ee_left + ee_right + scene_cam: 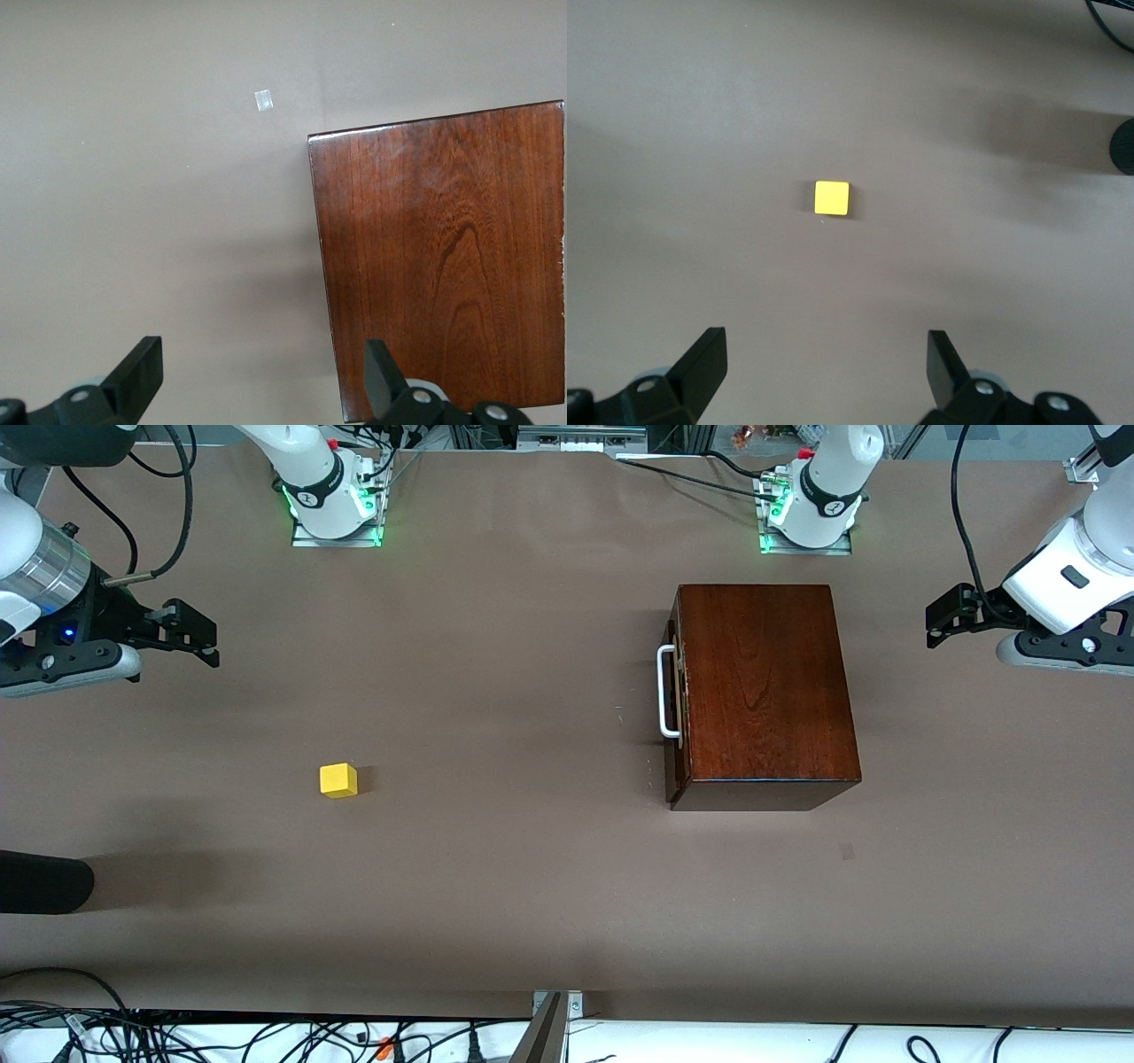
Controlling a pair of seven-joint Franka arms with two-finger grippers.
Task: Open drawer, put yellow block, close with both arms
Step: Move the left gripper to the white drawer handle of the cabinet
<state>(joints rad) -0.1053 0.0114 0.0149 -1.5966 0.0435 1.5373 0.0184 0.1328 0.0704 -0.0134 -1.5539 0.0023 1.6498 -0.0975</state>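
A: Where does it all stand?

B: The box (764, 691) sits toward the left arm's end of the worktop (532, 886), its drawer (677, 691) fully in, white handle (666, 693) at the box's 9 o'clock in the front view. The block (338, 779) lies well apart, toward the right arm's end, at about 8 o'clock from the box. The left claw (941, 622) hangs spread over bare worktop beside the box, empty; the right claw (193, 636) is spread and empty too, up at the block's 11 o'clock.

A: What could go wrong?

B: The box is glossy, smooth mahogany on a plain matte brown sheet. I'd judge a pull on the thin U-shaped metal handle could drag the whole box rather than slide the drawer, unless the other arm braces it. The handle's narrow gap may also catch a finger askew.

A: And the block?

B: A small, hard-edged yellow cube, roughly claw-wide. A skewed approach could nudge it aside or pinch a corner.
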